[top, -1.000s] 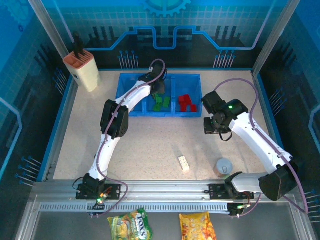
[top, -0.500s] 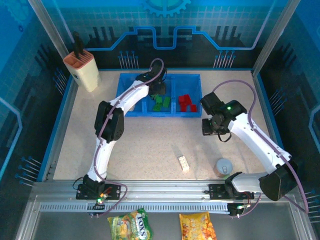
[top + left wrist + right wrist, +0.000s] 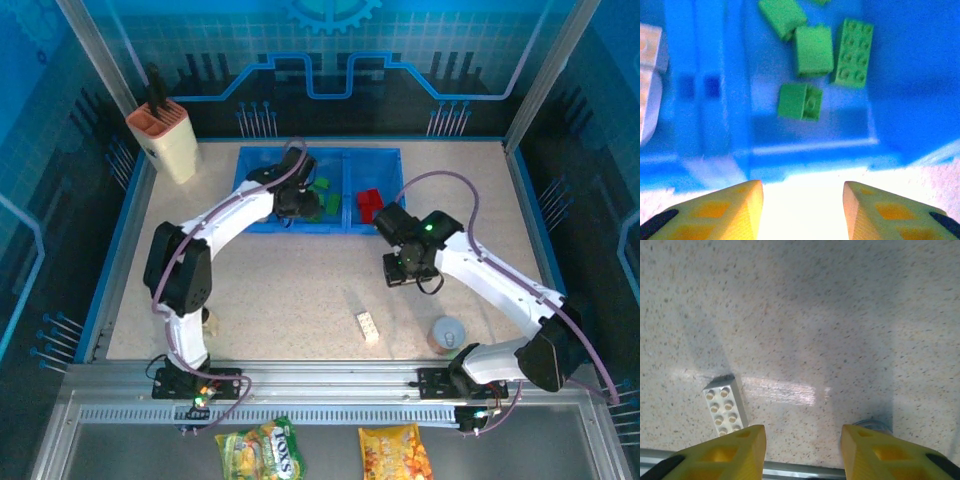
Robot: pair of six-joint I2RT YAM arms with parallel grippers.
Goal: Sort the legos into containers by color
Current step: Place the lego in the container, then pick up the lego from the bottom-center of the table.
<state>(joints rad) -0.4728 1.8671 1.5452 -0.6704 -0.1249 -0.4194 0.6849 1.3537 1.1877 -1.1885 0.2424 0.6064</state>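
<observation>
A blue tray (image 3: 390,153) at the back of the table forms the containers. Its middle compartment holds several green legos (image 3: 326,196) (image 3: 812,50), the right one red legos (image 3: 369,204). Cream bricks (image 3: 646,75) show in the left compartment. My left gripper (image 3: 291,205) (image 3: 802,212) hovers open and empty over the tray, close to its near wall (image 3: 810,150). One white lego (image 3: 367,326) (image 3: 725,406) lies flat, studs up, on the table. My right gripper (image 3: 397,270) (image 3: 802,452) hangs open and empty above the table, with that brick beside its left finger.
A grey round cup (image 3: 447,333) (image 3: 871,424) stands at the near right of the table. An orange-and-cream knife block (image 3: 165,136) sits at the back left corner. Two snack bags (image 3: 265,450) lie below the arm rail.
My left gripper has drawn back over the green compartment toward the tray's near edge, its elbow swinging left. My right gripper has moved left and nearer, toward the white lego.
</observation>
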